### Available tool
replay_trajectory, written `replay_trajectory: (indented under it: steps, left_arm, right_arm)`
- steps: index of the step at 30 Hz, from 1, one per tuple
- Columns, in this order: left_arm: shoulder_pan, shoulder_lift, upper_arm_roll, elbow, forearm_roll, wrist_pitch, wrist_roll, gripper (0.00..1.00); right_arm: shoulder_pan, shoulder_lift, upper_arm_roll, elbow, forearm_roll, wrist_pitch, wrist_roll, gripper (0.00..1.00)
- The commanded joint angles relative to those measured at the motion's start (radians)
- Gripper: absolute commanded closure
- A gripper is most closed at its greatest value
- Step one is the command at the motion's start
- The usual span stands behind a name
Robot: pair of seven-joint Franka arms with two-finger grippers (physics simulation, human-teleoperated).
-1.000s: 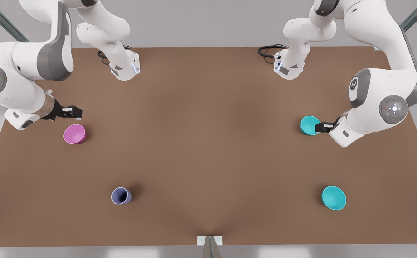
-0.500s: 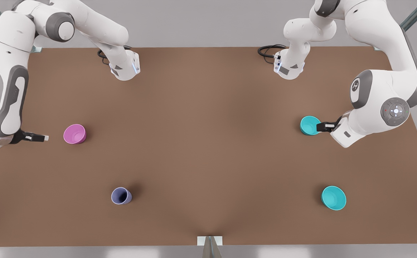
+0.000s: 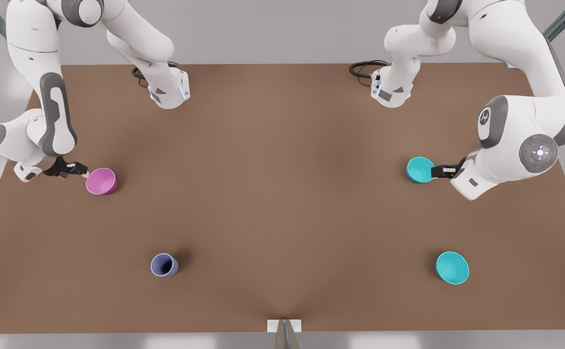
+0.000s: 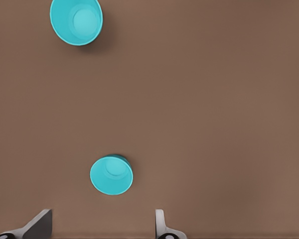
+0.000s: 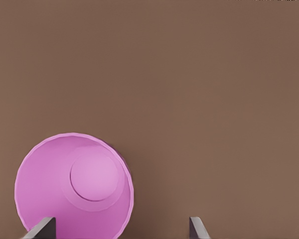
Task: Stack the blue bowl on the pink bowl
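Blue bowl (image 3: 419, 169) and pink bowl (image 3: 101, 181) sit apart on brown table (image 3: 282, 160); both tools gape.

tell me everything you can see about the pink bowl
The pink bowl is small, round, plain magenta, plastic-looking, with a flat circular base inside. It stands upright and empty on the brown table, near the front view's left edge. The open right gripper sits beside its rim; whether its fingers touch it is unclear. Nothing is stacked on it.
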Motion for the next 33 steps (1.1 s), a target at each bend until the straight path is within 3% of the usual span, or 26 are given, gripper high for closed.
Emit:
replay_trajectory:
  steps: [1,8,19,24,25,31,33]
  left_arm:
    - [0.000,-0.001,0.000,0.000,0.001,-0.014,-0.002,0.00]
    - [0.008,0.002,0.000,0.000,0.001,-0.020,0.000,0.00]
    - [0.028,0.005,0.000,0.000,0.002,-0.020,0.043,0.00]
    - [0.028,0.005,0.000,0.000,0.002,-0.020,0.043,0.00]
    - [0.028,0.005,0.000,0.000,0.002,-0.020,0.044,0.00]
    - [0.028,0.005,0.000,0.002,0.002,-0.020,0.043,0.00]
    - [0.028,0.005,0.000,0.002,0.004,-0.020,0.044,0.00]
  right_arm:
    - [-0.001,0.017,0.000,-0.006,0.028,0.147,-0.299,0.00]
    - [-0.004,0.048,0.001,-0.079,0.071,0.152,-0.301,0.00]
    - [0.000,0.127,0.011,-0.055,0.148,0.169,-0.316,0.00]
    - [0.011,0.147,0.012,-0.046,0.148,0.176,-0.316,0.74]
    - [0.028,0.147,0.012,-0.046,0.148,0.183,-0.316,0.79]
    - [0.091,0.118,0.026,-0.049,0.151,0.158,-0.312,0.79]
    - [0.180,0.029,0.026,-0.041,0.203,0.015,-0.269,0.79]
